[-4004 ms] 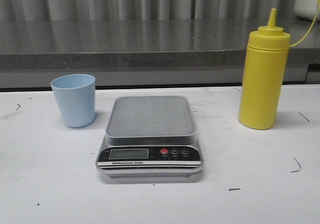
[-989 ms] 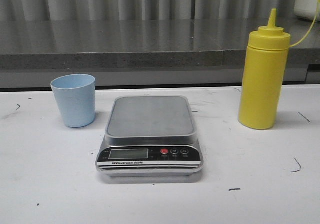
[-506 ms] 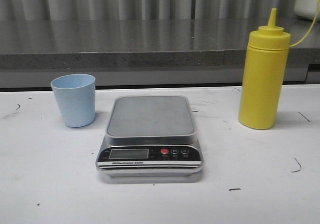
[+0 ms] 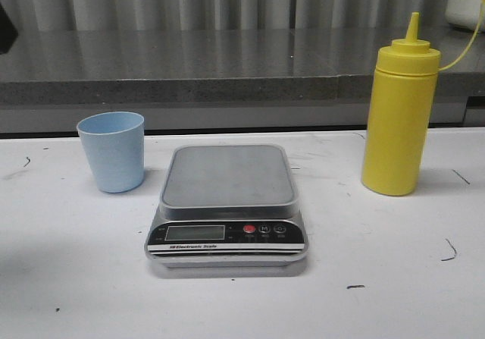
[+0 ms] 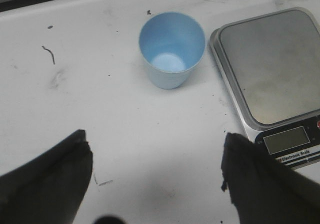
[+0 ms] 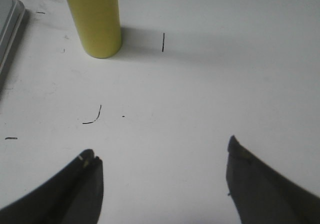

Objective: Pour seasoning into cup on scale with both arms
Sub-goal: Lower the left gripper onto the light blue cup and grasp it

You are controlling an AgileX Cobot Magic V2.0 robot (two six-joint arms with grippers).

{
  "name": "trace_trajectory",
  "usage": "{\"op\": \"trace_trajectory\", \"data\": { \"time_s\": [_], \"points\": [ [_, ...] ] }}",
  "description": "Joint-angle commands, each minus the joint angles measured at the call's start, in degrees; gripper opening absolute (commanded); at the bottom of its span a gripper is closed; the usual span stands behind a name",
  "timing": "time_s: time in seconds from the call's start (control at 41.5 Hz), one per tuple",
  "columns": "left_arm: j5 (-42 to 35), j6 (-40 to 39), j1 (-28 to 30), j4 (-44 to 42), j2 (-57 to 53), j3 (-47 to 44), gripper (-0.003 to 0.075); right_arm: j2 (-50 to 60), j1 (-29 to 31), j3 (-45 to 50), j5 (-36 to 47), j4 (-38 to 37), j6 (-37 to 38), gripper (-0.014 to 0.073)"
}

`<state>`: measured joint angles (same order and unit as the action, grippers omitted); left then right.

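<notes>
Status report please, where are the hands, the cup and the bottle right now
Left hand open, empty, short of pale blue plastic cup. Right hand open, empty, short of tall yellow squeeze bottle. Cup beside steel-topped digital scale, not on it. Nothing blocking.

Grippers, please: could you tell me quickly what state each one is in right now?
Left gripper: open, holding nothing, above the table short of the cup.
Right gripper: open, holding nothing, short of the seasoning.

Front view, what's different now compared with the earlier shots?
A dark shape has appeared at the upper left edge; what it is cannot be told. The cup, scale and yellow bottle stand where they were; nothing was gripped.
</notes>
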<state>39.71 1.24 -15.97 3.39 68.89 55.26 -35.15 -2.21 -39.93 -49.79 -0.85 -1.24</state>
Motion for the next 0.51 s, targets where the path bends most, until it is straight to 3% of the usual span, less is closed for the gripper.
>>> {"op": "trace_trajectory", "data": {
  "time_s": [0.0,0.482],
  "points": [
    [-1.17,-0.10,-1.53,0.67,3.45,5.48,0.0522,-0.38,0.39,-1.68,3.20,-0.42,-0.48,0.0538],
    [3.45,-0.10,-2.82,-1.30,23.09,23.25,0.0458,-0.38,0.39,-1.68,3.20,-0.42,-0.48,0.0538]
  ]
}}
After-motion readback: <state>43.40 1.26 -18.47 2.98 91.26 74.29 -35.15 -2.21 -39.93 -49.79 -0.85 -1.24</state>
